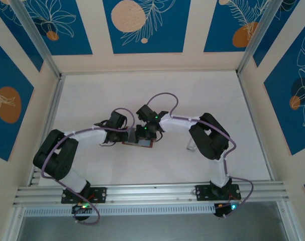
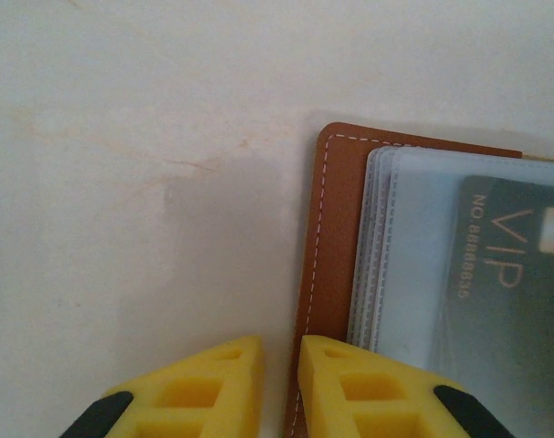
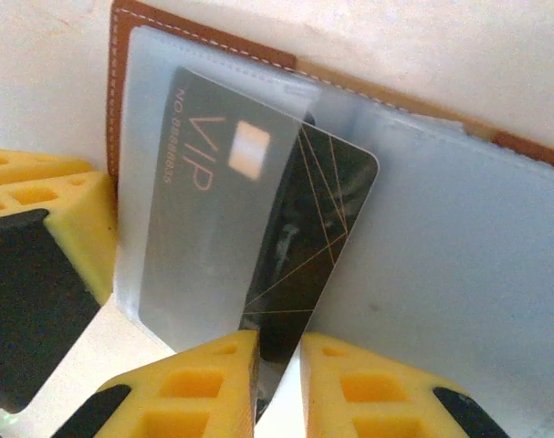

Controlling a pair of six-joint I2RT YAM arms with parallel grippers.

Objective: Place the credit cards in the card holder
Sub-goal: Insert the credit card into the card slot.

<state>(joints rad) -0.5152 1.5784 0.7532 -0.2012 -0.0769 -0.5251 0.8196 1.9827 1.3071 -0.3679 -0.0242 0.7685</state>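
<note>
Top view: a white table [image 1: 207, 95] walled by cream panels with blue leaf prints. The two arms reach in from the near edge and meet at the table's middle. The brown card holder [image 1: 140, 143] lies open there. The left gripper [image 1: 126, 135] is at its left end, and the right gripper [image 1: 144, 133] is over it just beside the left one.

Left wrist view: the left gripper [image 2: 279, 388] has its yellow fingers [image 2: 213, 388] drawn almost together. The left edge of the card holder [image 2: 336, 228], brown with white stitching, runs into the thin slit between them, so they appear to pinch that edge. Frosted clear sleeves [image 2: 413, 237] are stacked inside the cover. A dark grey credit card [image 2: 514, 274] with gold "VIP" lettering shows through the top sleeve.

Right wrist view: the right gripper [image 3: 279, 383] is clamped on the near edge of the credit card [image 3: 322, 228], its yellow fingers [image 3: 377, 388] on either side. The card sits tilted. Its left part is tucked under a frosted sleeve [image 3: 158, 237] of the card holder [image 3: 121, 55], and its right part is still bare and outside. The left gripper's yellow and black finger [image 3: 48, 192] sits against the holder's left edge.
</note>
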